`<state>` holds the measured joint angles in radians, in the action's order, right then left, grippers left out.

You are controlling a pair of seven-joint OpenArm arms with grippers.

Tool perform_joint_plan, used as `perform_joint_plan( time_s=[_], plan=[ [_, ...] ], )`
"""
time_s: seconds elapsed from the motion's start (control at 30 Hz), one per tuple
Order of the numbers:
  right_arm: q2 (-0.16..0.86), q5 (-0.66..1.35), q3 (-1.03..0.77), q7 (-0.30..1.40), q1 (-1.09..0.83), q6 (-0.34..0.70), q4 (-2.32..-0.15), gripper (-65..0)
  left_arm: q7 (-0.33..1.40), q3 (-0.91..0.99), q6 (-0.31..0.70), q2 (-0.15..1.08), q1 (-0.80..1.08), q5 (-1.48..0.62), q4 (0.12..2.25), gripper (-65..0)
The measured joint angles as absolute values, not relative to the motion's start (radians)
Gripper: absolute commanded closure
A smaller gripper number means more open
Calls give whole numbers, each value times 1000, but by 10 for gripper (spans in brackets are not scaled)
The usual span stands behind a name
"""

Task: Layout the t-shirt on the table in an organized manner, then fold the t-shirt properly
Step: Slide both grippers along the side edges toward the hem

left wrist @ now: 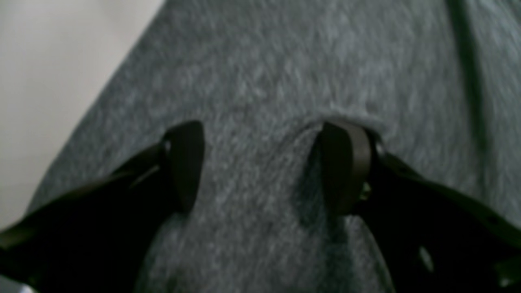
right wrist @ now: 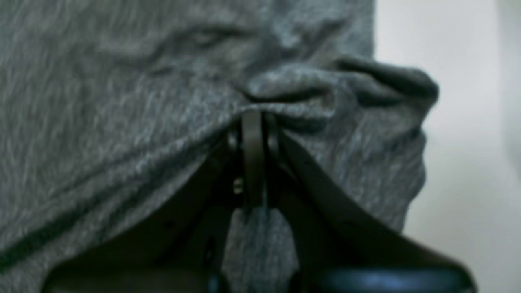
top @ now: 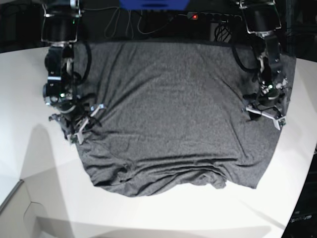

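Note:
The dark heather-grey t-shirt [top: 173, 114] lies spread wide over the white table [top: 39, 188], with its near hem rumpled. On the left of the base view, my right gripper [top: 79, 126] sits at the shirt's edge. The right wrist view shows that gripper [right wrist: 254, 122] shut on a bunched pinch of the t-shirt [right wrist: 122, 101]. On the right of the base view, my left gripper [top: 265, 115] rests on the shirt's other side. In the left wrist view it [left wrist: 264, 171] stands open, fingertips [left wrist: 185, 162] pressed onto the t-shirt [left wrist: 285, 61], and cloth puckers around the right finger.
A power strip with a red light [top: 195, 16], cables and a blue object [top: 153, 4] sit behind the table's far edge. Bare white table [left wrist: 40, 61] shows beside the shirt in both wrist views. The table's curved edge drops to dark floor [top: 302, 218] at the lower right.

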<state>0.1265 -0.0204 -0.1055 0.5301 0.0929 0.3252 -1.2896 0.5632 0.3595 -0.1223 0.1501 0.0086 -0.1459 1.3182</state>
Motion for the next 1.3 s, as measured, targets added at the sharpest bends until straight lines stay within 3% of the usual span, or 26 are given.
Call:
perform_joint_plan(
  time_s=[0.27, 0.43, 0.7, 0.9, 1.1, 1.3],
  plan=[
    [165, -16, -104, 369, 278, 338, -1001, 0, 353, 353, -123, 152, -140, -134, 1075, -431],
    [203, -13, -104, 263, 430, 347, -765, 0, 356, 352, -130, 148, -250, -115, 960, -431],
    [256, -31, -101, 86, 649, 343, -402, 0, 365, 260, -133, 126, -281, -117, 951, -431],
    [255, -58, -97, 65, 717, 323, -360, 0, 410, 258, -131, 120, -310, -132, 958, -431],
    [277, -52, -98, 41, 796, 323, -373, 0, 445, 258, -123, 89, -268, -148, 1148, -431],
    [326, -49, -105, 188, 729, 320, -385, 0, 512, 263, -126, 100, -244, -143, 1268, -431]
  ],
)
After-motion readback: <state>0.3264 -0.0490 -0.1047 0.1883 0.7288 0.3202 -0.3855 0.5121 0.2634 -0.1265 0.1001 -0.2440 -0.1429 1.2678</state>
